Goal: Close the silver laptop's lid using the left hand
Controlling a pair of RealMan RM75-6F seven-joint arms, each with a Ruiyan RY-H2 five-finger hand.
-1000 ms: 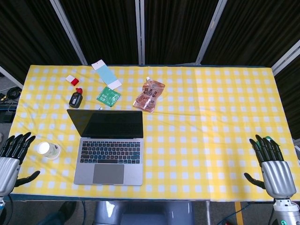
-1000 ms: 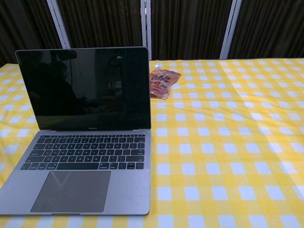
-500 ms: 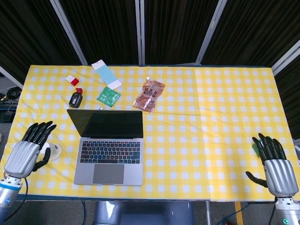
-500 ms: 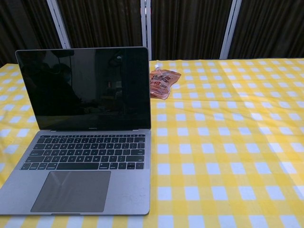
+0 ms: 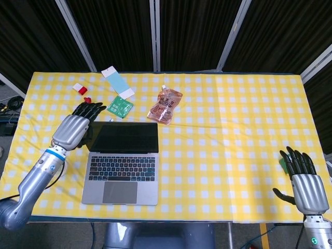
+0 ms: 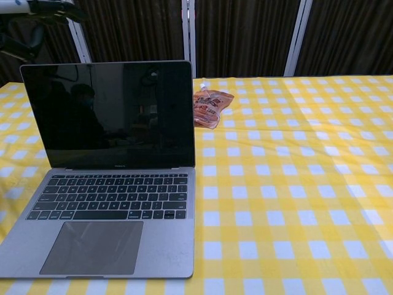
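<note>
While the silver laptop (image 5: 122,162) stands open, the empty left hand (image 5: 74,127) spreads fingers beside its lid's corner.

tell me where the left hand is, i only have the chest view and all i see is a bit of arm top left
Observer: The left hand is over the laptop's left rear corner, fingers spread, holding nothing.
Operator: anything behind the lid i could hit
Observer: Yes, a green packet lies just behind the lid.
Operator: and the right hand
Observer: The right hand sits open at the table's near right corner, far from the laptop.
</note>
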